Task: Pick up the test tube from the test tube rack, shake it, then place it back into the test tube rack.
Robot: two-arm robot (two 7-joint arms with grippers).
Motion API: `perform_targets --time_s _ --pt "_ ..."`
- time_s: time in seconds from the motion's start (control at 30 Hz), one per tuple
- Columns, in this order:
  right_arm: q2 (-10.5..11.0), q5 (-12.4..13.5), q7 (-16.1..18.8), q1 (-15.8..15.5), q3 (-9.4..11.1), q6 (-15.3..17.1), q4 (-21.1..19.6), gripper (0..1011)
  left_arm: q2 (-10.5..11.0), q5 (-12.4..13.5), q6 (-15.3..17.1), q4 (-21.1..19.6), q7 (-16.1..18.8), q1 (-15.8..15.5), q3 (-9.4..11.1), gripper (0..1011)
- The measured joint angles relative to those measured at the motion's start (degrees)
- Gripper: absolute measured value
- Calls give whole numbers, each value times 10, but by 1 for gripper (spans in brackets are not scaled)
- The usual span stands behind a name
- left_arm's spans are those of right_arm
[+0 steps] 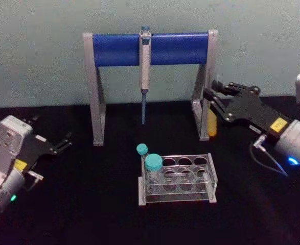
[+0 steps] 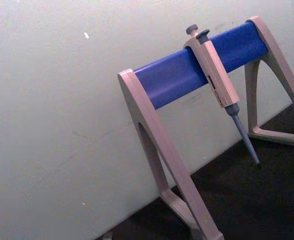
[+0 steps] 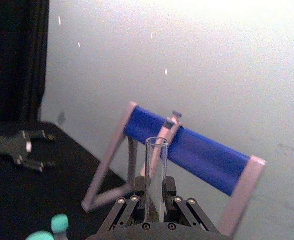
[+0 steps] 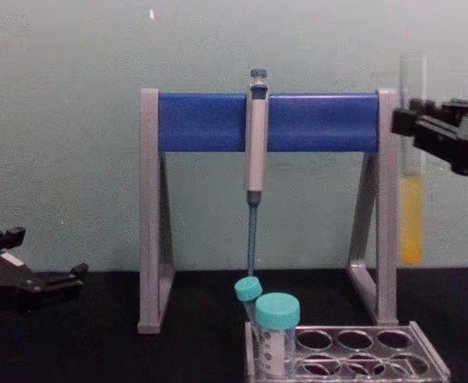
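Observation:
My right gripper [image 1: 214, 98] is shut on the test tube [image 4: 411, 171], a long clear uncapped tube with yellow-orange liquid in its lower part. It holds the tube upright in the air, beside the right leg of the pipette stand and well above the table. In the right wrist view the test tube [image 3: 155, 175] rises straight up from between the fingers. The clear test tube rack [image 1: 212, 178] stands on the black table in front, lower and to the left of the held tube. My left gripper [image 1: 66, 141] rests open at the far left, holding nothing.
Two teal-capped tubes [image 1: 153, 163] stand at the rack's left end. Behind the rack stands the grey-and-blue pipette stand [image 1: 116, 50], with a pipette [image 1: 145, 61] hanging from its bar. A pale wall closes the back of the table.

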Motion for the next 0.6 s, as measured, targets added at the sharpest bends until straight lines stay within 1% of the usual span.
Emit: perform_targets --time_s 0.03,0.07,0.17,0.2,0.27,0.3,0.37,0.4,0.43,0.47,0.5,0.57,0.6 --pt "-6 4 5 3 -1 -4 5 230 0 0 0 0 0 0 0 1001" --pt "-15 14 16 9 -2 -8 17 230 0 0 0 0 0 0 0 1001" --pt "-25 32 35 15 -3 -11 27 230 0 0 0 0 0 0 0 1001" --pt "-30 49 50 19 -4 -11 34 230 0 0 0 0 0 0 0 1001" --pt "-32 71 68 22 -5 -8 41 230 0 0 0 0 0 0 0 1001" --pt "-32 92 85 25 -6 -2 46 230 0 0 0 0 0 0 0 1001" --pt "-30 114 104 28 -7 9 49 230 0 0 0 0 0 0 0 1001" --pt "-26 132 118 30 -9 21 51 230 0 0 0 0 0 0 0 1002" --pt "-23 140 125 31 -10 28 52 230 0 0 0 0 0 0 0 1001" --pt "-20 146 131 32 -12 35 51 230 0 0 0 0 0 0 0 1001" --pt "-11 156 138 32 -14 48 48 230 0 0 0 0 0 0 0 1001" --pt "-3 162 143 30 -15 58 43 230 0 0 0 0 0 0 0 1001" --pt "9 168 146 26 -15 69 34 230 0 0 0 0 0 0 0 1001"
